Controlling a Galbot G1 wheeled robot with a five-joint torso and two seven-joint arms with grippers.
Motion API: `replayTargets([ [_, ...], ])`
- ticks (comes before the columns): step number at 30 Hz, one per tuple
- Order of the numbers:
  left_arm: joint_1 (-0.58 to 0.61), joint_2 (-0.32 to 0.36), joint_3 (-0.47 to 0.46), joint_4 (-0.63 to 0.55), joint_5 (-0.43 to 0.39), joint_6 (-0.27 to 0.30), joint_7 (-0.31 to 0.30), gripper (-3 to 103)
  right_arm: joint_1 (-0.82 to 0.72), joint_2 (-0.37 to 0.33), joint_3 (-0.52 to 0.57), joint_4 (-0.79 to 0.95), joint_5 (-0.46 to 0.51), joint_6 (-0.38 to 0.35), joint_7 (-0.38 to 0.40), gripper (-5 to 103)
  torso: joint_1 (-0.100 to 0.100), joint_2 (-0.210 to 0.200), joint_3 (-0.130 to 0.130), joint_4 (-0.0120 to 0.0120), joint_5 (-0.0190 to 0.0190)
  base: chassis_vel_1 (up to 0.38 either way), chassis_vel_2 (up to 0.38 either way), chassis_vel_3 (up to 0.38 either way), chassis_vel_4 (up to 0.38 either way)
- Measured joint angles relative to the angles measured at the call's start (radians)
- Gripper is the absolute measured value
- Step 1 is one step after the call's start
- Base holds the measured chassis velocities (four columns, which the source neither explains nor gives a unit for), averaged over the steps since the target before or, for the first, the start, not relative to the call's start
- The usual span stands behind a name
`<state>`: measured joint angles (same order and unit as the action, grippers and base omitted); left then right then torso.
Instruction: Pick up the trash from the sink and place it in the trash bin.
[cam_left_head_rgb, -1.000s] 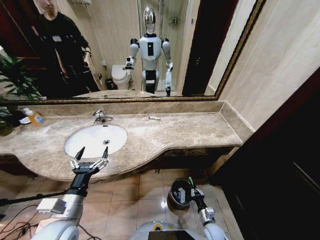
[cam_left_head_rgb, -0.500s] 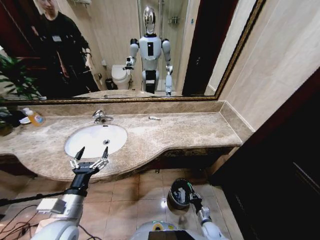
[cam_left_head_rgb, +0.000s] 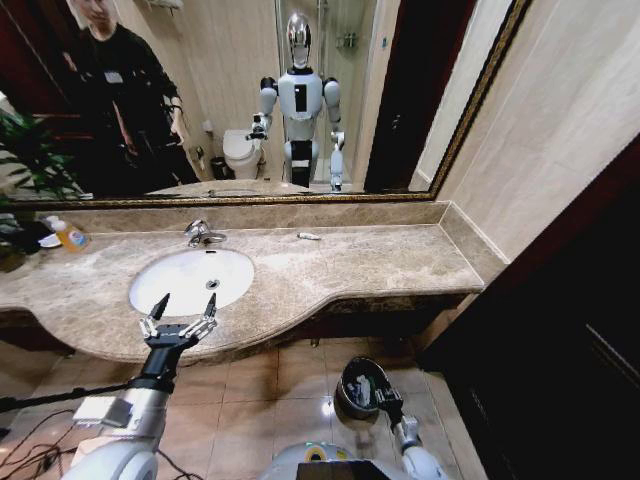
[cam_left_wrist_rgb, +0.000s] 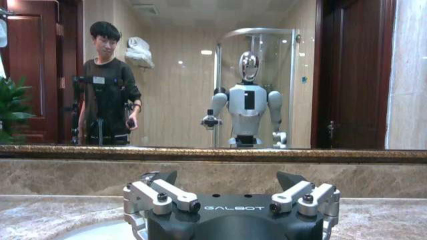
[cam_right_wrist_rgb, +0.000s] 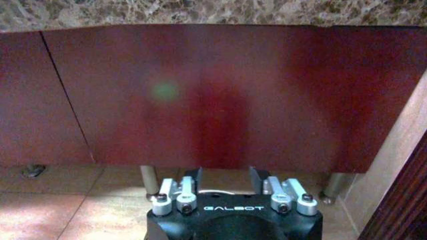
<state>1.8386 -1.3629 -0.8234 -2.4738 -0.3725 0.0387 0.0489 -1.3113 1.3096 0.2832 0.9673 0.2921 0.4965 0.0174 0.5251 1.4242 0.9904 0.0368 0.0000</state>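
The white oval sink (cam_left_head_rgb: 190, 278) sits in the beige marble counter, and I make out no trash in its bowl. One small white tube (cam_left_head_rgb: 308, 236) lies on the counter, behind and to the right of the basin. My left gripper (cam_left_head_rgb: 184, 303) hovers open over the sink's front rim; in the left wrist view that gripper (cam_left_wrist_rgb: 227, 176) has its fingers spread wide above the basin edge (cam_left_wrist_rgb: 93, 232). Down on the floor stands the dark trash bin (cam_left_head_rgb: 358, 385). My right gripper (cam_left_head_rgb: 384, 397) is at the bin's right rim. The right wrist view has this gripper (cam_right_wrist_rgb: 225, 172) with fingers apart and nothing between them.
A chrome faucet (cam_left_head_rgb: 203, 233) stands behind the basin. A bottle of orange liquid (cam_left_head_rgb: 70, 237) and a plant (cam_left_head_rgb: 25, 160) are at the counter's far left. The red-brown cabinet front (cam_right_wrist_rgb: 200, 95) is close ahead of the right gripper. A dark door (cam_left_head_rgb: 580, 330) flanks the right.
My right gripper has sunk lower and nearer to me beside the bin. The green piece seen at its tip earlier now lies in the bin. The left arm has not moved.
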Motion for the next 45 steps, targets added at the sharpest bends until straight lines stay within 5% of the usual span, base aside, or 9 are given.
replayTargets([
  [15, 0.000, 0.000, 0.000, 0.000, 0.000, 0.000, 0.000, 100, -0.018, 0.006, -0.005, 0.074, -0.014, -0.026, 0.014, 99, 0.000, 0.000, 0.000, 0.0000, 0.0000, 0.000, 0.000, 0.000, 0.000],
  [32, 0.000, 0.000, 0.000, 0.000, 0.000, 0.000, 0.000, 100, -0.038, -0.008, 0.004, 0.122, -0.015, -0.038, 0.026, 100, 0.000, 0.000, 0.000, 0.0000, 0.0002, 0.000, 0.000, 0.000, 0.000],
  [38, 0.000, 0.000, 0.000, 0.000, 0.000, 0.000, 0.000, 100, -0.126, -0.068, 0.041, 0.360, 0.054, -0.130, 0.029, 100, 0.000, 0.000, 0.000, 0.0000, -0.0001, 0.000, 0.000, 0.000, 0.000],
  [45, 0.000, 0.000, 0.000, 0.000, 0.000, 0.000, 0.000, 100, -0.225, -0.047, 0.159, 0.677, 0.027, -0.249, 0.017, 100, 0.000, 0.000, 0.000, -0.0001, 0.0004, 0.000, 0.000, 0.000, 0.000],
])
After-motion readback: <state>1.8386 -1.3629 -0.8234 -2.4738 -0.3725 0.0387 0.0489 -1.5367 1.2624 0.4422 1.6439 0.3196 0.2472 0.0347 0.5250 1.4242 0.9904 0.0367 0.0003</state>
